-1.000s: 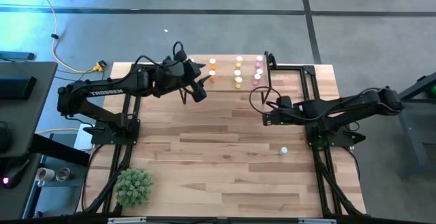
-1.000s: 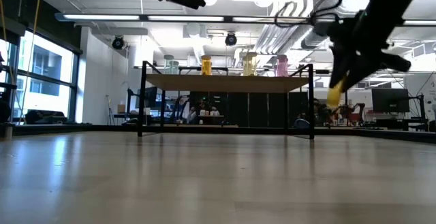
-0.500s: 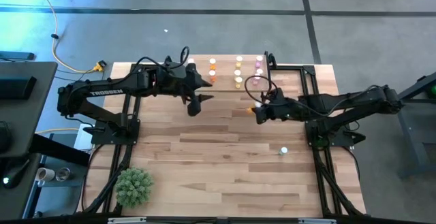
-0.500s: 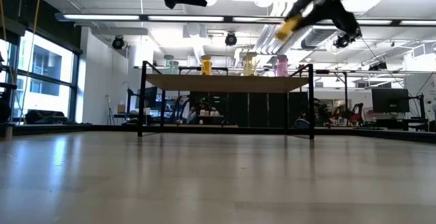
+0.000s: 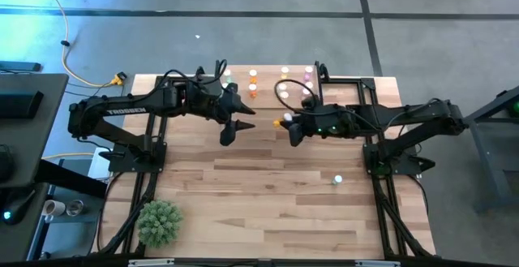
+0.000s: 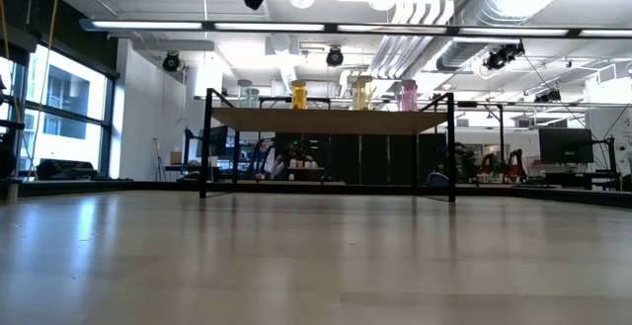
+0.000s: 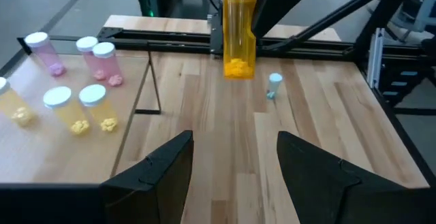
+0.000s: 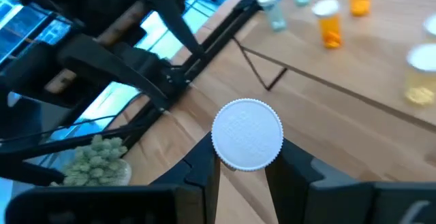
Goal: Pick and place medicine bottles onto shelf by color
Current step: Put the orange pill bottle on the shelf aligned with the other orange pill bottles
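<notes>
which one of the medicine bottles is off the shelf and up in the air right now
The orange bottle clamped in the right gripper, carried above the table; the others stand on the shelf, except one on the tabletop.

Orange bottle with white cap; pink and yellow bottles on light-wood shelf.

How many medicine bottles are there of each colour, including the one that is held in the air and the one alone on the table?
pink bottles: 3
yellow bottles: 3
orange bottles: 3
green bottles: 3, as far as can be seen
Total: 12
</notes>
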Available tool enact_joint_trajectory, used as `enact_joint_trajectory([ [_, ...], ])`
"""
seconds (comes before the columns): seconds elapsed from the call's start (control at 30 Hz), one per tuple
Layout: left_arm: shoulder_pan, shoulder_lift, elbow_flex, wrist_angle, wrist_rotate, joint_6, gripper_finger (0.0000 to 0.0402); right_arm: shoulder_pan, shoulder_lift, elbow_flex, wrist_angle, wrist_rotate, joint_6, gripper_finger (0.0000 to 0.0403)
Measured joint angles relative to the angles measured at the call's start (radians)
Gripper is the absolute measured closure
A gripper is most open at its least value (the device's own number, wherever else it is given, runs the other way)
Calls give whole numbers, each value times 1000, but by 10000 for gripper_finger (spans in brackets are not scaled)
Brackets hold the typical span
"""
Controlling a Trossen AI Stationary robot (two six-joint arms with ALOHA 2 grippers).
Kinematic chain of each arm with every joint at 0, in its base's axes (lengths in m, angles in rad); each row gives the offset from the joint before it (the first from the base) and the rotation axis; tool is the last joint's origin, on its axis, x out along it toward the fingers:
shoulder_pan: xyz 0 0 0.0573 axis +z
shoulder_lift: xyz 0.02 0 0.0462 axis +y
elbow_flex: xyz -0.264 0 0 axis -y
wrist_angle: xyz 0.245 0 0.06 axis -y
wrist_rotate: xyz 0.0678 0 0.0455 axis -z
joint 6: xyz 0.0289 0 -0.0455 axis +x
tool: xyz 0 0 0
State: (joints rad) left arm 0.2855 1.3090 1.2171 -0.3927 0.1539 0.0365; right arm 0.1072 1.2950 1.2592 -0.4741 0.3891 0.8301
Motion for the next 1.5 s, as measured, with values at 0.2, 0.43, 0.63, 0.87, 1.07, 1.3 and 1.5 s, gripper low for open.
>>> enact_joint_trajectory([
  [0.2,-28,0,0,0,0,0,202,-33,88,115,-11,-82,-78,316],
  [0.43,-34,0,0,35,-11,-77,202,-90,173,217,-16,-240,-167,316],
  [0.63,-34,0,0,63,-11,-105,202,-101,205,265,-15,-273,-202,316],
  [0.87,-34,0,0,63,-8,-115,202,-101,206,273,-7,-275,-201,316],
  [1.07,-34,0,0,98,-8,-138,205,-101,206,273,0,-275,-200,316],
  [1.3,-34,0,0,99,-8,-129,260,-101,206,273,0,-271,-202,316],
  [1.5,-34,0,0,98,-8,-118,308,-101,206,272,-1,-269,-203,316],
])
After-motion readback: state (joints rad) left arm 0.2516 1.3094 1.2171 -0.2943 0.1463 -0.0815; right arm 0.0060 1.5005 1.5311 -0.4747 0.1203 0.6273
